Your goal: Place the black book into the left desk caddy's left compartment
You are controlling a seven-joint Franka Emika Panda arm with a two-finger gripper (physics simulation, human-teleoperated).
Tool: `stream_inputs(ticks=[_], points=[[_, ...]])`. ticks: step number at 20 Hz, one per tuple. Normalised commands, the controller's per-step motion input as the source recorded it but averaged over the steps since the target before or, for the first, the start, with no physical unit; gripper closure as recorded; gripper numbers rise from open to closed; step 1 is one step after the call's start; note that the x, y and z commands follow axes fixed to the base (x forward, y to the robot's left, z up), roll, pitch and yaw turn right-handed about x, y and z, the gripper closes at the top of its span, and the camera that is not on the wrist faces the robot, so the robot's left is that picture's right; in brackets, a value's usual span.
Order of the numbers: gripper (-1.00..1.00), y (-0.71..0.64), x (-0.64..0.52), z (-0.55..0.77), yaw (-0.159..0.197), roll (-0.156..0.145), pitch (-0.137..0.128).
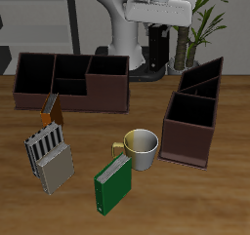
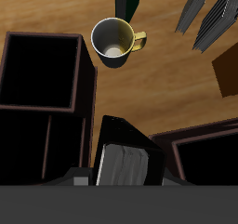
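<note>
The pincer point(image 2: 121, 177) is clenched on the black book point(image 2: 124, 158), holding it aloft above the desk point(image 2: 167, 88) and over the gap between the two desk caddies, still to be lined up with the left compartment before lowering. Release is not yet due.

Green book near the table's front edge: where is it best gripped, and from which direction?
Grip the green book by its top edge, coming straight down from above and pinching across its thickness, with one contact on each cover. It stands upright on the table, so the thin top is free and the covers give flat faces. The mug stands close beside it, so coming in from the side looks cramped.
</note>
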Motion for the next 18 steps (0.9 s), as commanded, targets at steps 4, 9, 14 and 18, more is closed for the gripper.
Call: stream_inputs(ticks=[4,9,14,18], points=[[1.00,0.24,-0.28,-0.02,0.032,0.013,0.013],[1.00,0.26,-0.25,-0.05,0.030,0.040,0.005],[1.00,0.37,-0.28,-0.21,0.062,0.080,0.070],[1.00,0.26,-0.25,-0.24,0.099,0.027,0.063]])
